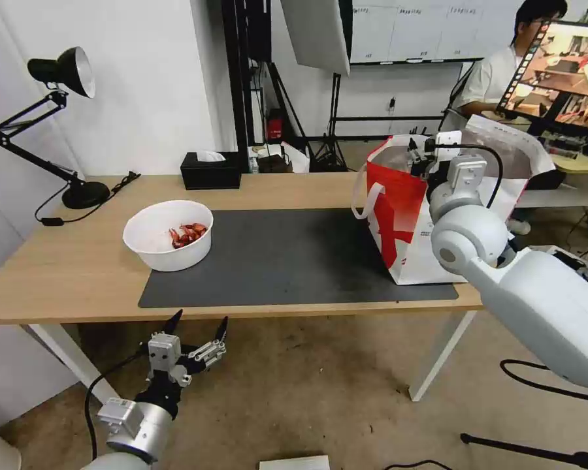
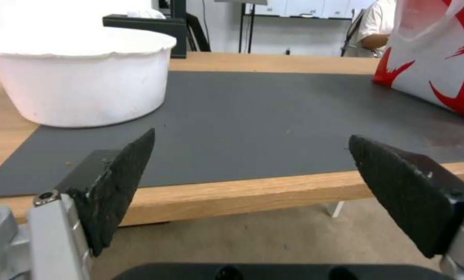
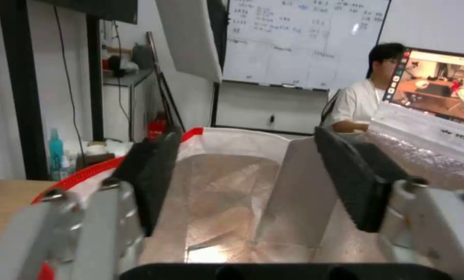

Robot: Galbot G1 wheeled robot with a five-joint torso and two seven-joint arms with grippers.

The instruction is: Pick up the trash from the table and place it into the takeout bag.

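My left end effector (image 1: 199, 326) hangs just below the near edge of the worktop (image 1: 52, 274), its fingers spread wide and holding nothing. From it, the white bowl of red shells (image 1: 168, 235) lies ahead, up and a little to the left, standing partly on the dark mat (image 1: 294, 261). I judge this arm the nearer one for the bowl. Farther away, my right end effector (image 3: 242, 175) is over the open mouth of the takeout bag (image 1: 398, 215), above its foil lining, also spread and empty, touching nothing that I can see.
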